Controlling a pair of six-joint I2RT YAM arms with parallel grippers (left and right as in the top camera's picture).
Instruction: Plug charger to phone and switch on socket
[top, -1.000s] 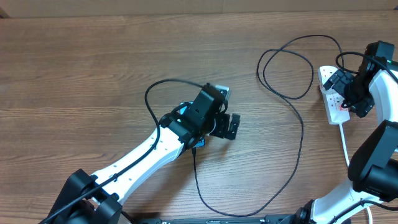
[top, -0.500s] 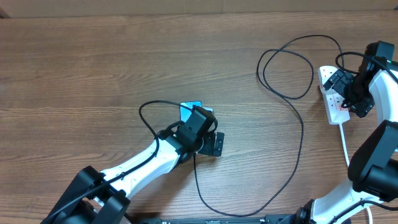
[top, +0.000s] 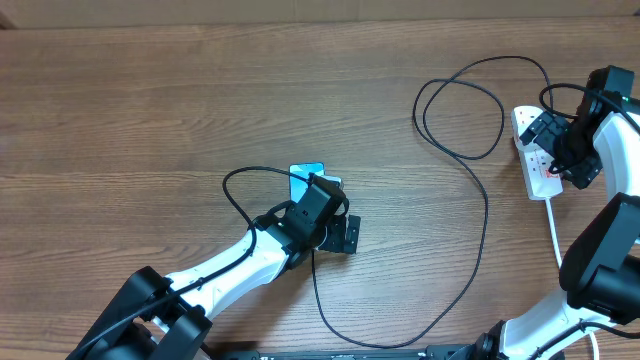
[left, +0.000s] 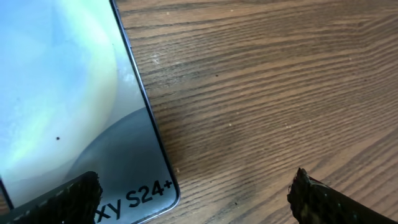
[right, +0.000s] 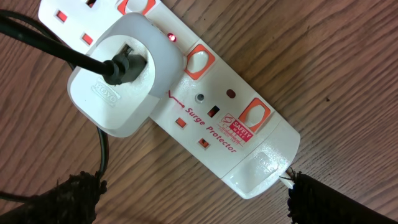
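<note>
left tool (left: 199, 202) wide over phone (left: 62, 93) | right tool (right: 199, 199) wide over socket (right: 249, 134) | we'd pinch the limp, thin charger (top: 487, 215) by its stiff tip

I find the overhead camera fixed above the table (top: 150, 100), facing down at a slant from well back, with both arms entering at the bottom edge. The left wrist camera sits very close over the phone (left: 62, 93) and looks down past the left gripper (left: 196, 202), whose fingertips frame the lower corners. The right wrist camera looks down, equally close, on the socket (right: 224, 118), with the right gripper (right: 186, 199) likewise at the bottom. Overhead shares the phone (top: 305, 172) with the left wrist view and the socket (top: 543, 183) with the right.
</note>
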